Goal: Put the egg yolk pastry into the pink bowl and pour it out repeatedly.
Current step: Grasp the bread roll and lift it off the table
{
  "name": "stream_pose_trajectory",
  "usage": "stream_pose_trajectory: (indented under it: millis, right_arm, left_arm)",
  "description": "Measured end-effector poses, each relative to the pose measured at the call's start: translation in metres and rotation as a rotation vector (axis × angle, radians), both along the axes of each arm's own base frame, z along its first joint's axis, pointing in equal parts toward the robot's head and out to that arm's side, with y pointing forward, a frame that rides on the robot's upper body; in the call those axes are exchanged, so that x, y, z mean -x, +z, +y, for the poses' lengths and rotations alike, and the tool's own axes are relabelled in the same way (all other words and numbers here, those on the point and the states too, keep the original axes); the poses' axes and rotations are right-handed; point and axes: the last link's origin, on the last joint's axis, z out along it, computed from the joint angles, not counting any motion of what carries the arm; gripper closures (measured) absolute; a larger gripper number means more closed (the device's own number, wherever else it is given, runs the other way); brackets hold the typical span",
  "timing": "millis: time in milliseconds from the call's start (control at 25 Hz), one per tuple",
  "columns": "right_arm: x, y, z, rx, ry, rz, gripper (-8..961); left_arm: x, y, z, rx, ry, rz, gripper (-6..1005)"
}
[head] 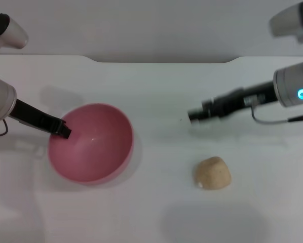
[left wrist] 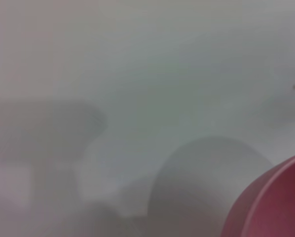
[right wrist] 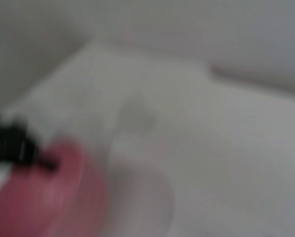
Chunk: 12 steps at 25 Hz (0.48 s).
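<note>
The pink bowl (head: 92, 142) sits on the white table, left of centre, upright with its opening facing up. It is empty. My left gripper (head: 63, 129) is shut on the bowl's left rim. The egg yolk pastry (head: 213, 173), a pale tan lump, lies on the table to the right of the bowl and apart from it. My right gripper (head: 197, 115) hovers above the table behind the pastry, touching nothing. The bowl's edge shows in the left wrist view (left wrist: 276, 202). The right wrist view shows the bowl (right wrist: 44, 197) and the left gripper (right wrist: 12, 145).
The white table (head: 156, 212) ends at a far edge with a dark recess (head: 164, 59) at the back centre. A small dark speck (head: 181, 120) lies on the table near the right gripper.
</note>
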Motion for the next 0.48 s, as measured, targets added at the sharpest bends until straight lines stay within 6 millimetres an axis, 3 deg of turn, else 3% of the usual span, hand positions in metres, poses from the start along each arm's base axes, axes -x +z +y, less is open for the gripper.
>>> stream_pose_trajectory:
  millis: [200, 480]
  right_arm:
    - [0.007, -0.011, -0.017, 0.169, 0.145, -0.259, 319]
    - [0.015, -0.02, -0.028, 0.255, 0.21, -0.319, 319]
  left_arm:
    - [-0.002, -0.001, 0.002, -0.003, -0.004, -0.003, 1001]
    - [-0.006, 0.0, 0.005, -0.009, -0.015, -0.002, 1000]
